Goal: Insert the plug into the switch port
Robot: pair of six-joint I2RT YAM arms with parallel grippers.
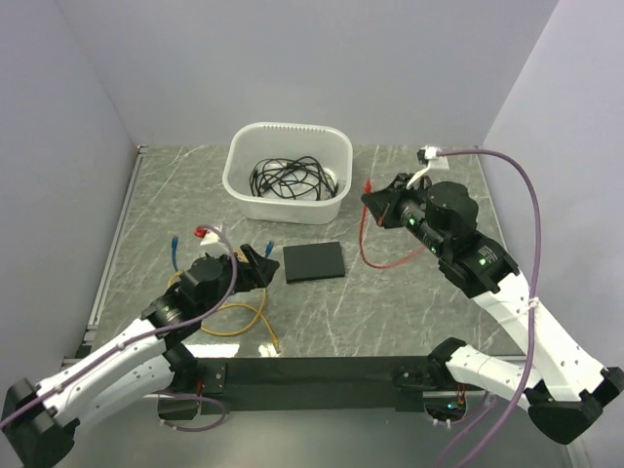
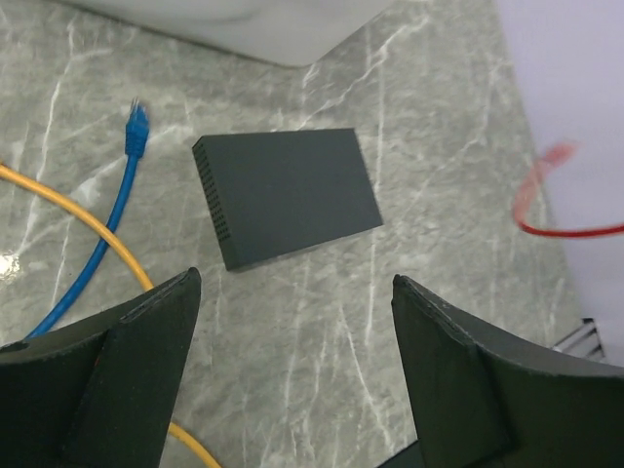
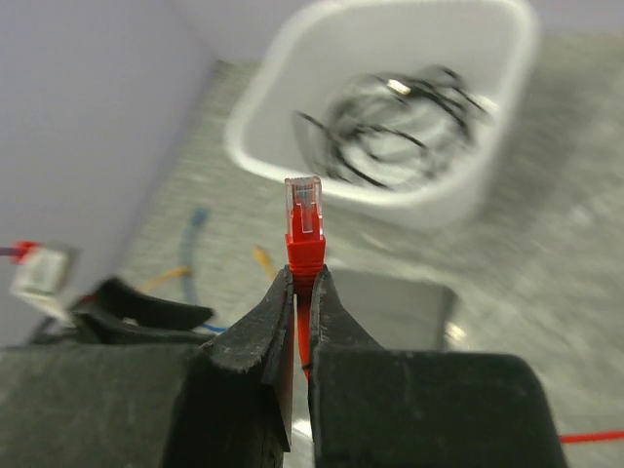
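The switch [image 1: 314, 261] is a flat matte-black box lying on the table centre; in the left wrist view the switch [image 2: 289, 193] shows a ribbed short side on its left. My left gripper [image 1: 261, 263] is open and empty, just left of the switch, its jaws wide apart [image 2: 292, 322] short of it. My right gripper [image 1: 372, 201] is raised at the right and shut on the red cable just behind its plug [image 3: 303, 222]. The clear-tipped red plug sticks out beyond the fingertips. The red cable [image 1: 375, 255] hangs down and loops in the air.
A white plastic tub [image 1: 288, 173] holding coiled black cables stands at the back centre. A blue cable [image 2: 112, 214] and a yellow cable [image 1: 239, 317] lie on the table left of the switch. Grey walls close in the left, back and right sides.
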